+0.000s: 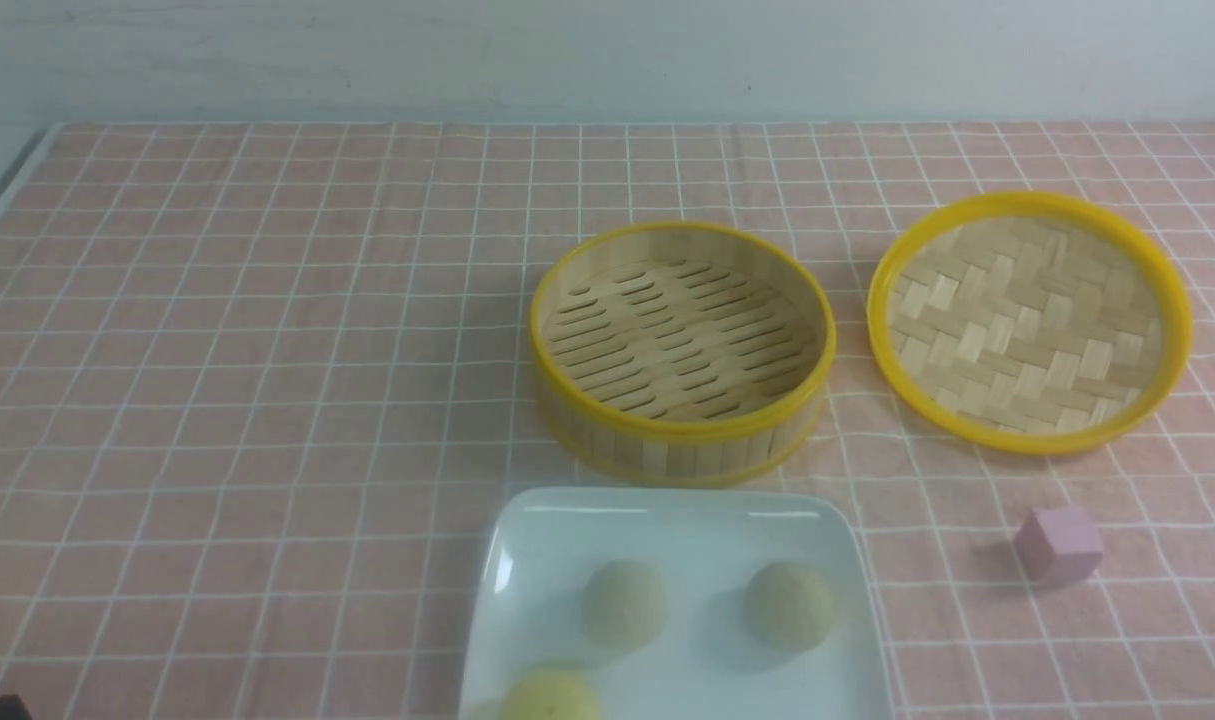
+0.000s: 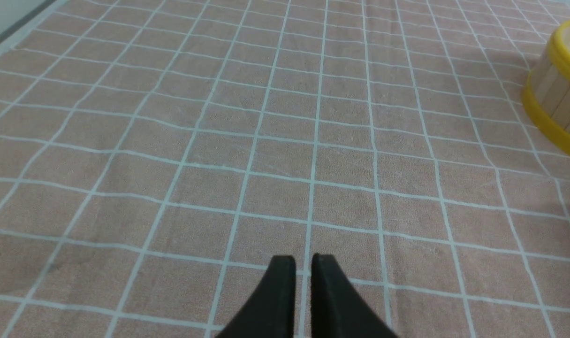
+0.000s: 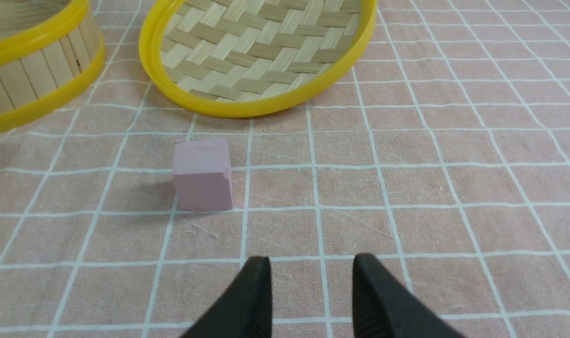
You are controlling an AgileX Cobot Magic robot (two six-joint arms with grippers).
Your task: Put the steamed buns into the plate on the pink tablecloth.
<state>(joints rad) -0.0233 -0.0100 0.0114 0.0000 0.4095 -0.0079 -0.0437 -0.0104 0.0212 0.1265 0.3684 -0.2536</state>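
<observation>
Steamed buns [image 1: 625, 605], two, sat on the plate [image 1: 737, 550] — its near edge cut off, as was one yellow item [image 1: 550, 697] on it. Beyond the plate stood one basket [image 1: 682, 350]. Left jaws [image 2: 303, 258] were slightly apart; right jaws [image 3: 311, 260] — wider apart, empty.

The left side of the counter [image 1: 217, 350] lies open; basket [image 1: 681, 440], lid [image 1: 1029, 325] and cube [image 1: 1059, 546] obstruct the right.

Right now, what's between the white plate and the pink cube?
Only bare tablecloth lies between plate and cube, as the front view shows.
</observation>
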